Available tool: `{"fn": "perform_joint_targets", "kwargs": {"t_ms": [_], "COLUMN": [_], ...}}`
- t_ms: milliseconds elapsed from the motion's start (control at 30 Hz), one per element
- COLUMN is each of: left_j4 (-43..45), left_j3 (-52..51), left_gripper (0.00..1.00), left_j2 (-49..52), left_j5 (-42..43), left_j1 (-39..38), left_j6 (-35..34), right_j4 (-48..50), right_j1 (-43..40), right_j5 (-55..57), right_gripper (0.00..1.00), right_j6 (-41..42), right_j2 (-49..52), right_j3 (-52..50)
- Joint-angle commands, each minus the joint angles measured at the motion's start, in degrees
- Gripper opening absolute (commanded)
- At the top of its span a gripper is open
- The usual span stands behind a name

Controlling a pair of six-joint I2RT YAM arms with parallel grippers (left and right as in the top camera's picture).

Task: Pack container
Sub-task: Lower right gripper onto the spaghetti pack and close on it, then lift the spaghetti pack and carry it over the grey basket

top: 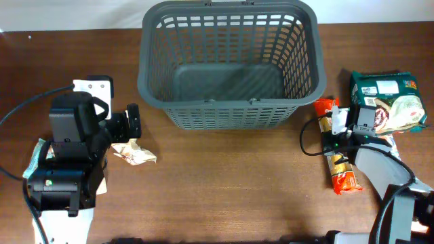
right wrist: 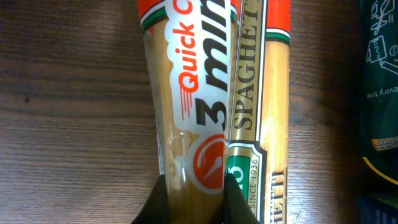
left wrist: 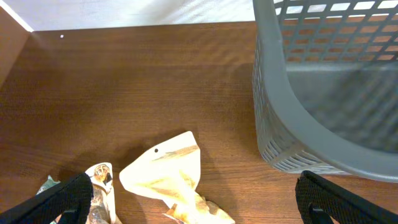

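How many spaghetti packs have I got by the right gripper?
1. The Quick 3 min pack sits between the right gripper fingers; the gold-labelled spaghetti part alongside belongs to the same pack. Another could hide underneath.

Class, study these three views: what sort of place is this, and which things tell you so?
Probably a robot lab bench set up for grocery packing: a left arm and right arm at a wooden table, an empty grey shopping basket, and loose food packs such as a spaghetti packet.

Container open-topped — wrapper left, spaghetti right
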Motion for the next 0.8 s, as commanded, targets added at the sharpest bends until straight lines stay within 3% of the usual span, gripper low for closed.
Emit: {"fn": "perform_joint_targets", "kwargs": {"t_ms": [0, 233, 767], "left_j4": [0.26, 0.85, 2.19], "left_j3": [0.48, 0.48, 0.48], "left_gripper": [0.99, 0.99, 0.99], "left_j2": [0.02, 0.02, 0.02], "left_j5": [-0.42, -0.44, -0.42], "left_j1": [-0.17, -0.17, -0.17], "left_j6": [1.14, 1.14, 1.14], "right_j4": [-2.89, -4.28, -13.03], "right_j1": [0.63, 0.61, 0.61], "right_j5": [-9.42, -9.38, -5.22], "right_gripper": [0.04, 0.04, 0.04], "right_j6": [2.19, 5.95, 5.9], "right_j2": [6.8, -0.31, -18.45], "right_j3": [-6.97, -3.43, 16.59]}}
